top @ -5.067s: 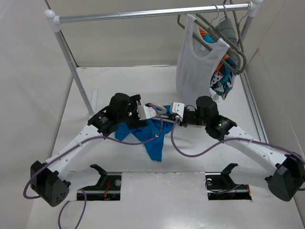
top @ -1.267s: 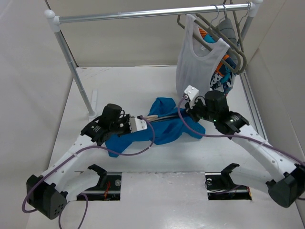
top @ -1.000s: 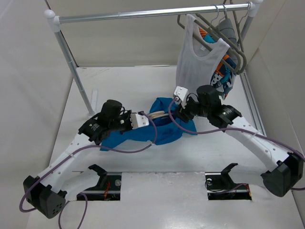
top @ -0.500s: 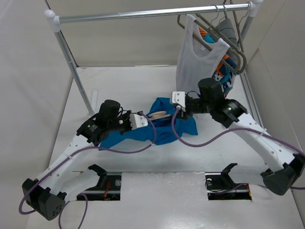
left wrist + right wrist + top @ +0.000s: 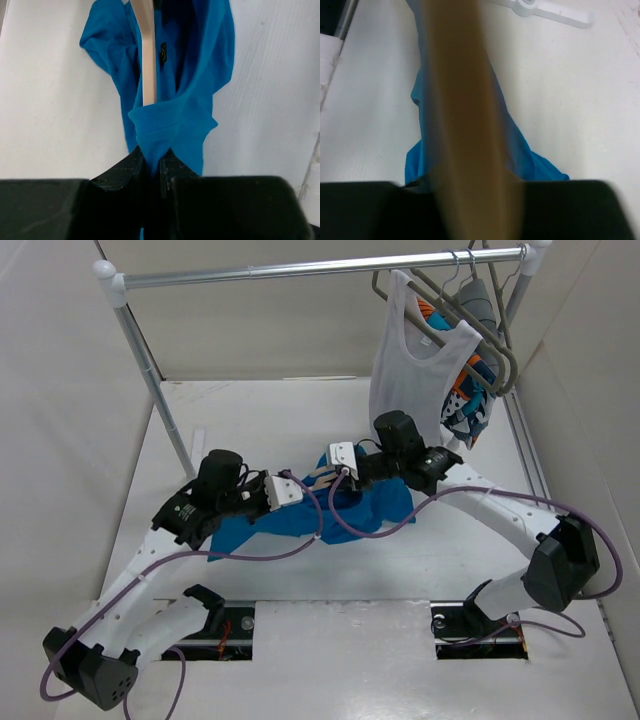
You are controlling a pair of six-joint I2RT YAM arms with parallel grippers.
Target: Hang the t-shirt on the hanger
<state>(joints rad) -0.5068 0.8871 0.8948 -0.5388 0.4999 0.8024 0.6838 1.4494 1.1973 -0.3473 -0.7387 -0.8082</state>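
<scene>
Right claw point(image 5: 325, 472) has swung left to the hanger point(image 5: 465, 125) — blurred, grip unclear — while left claw point(image 5: 152, 159) pinches the t-shirt point(image 5: 200, 75).

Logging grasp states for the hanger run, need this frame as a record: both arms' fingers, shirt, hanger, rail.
left fingers: shut on ribbed edge of blue t-shirt
right fingers: at pale wooden hanger, blurred, grip unclear
hanger: one arm inside the t-shirt's ribbed opening
t-shirt: bunched, partly on white table
rail: white tank top on grey hanger, far right
</scene>
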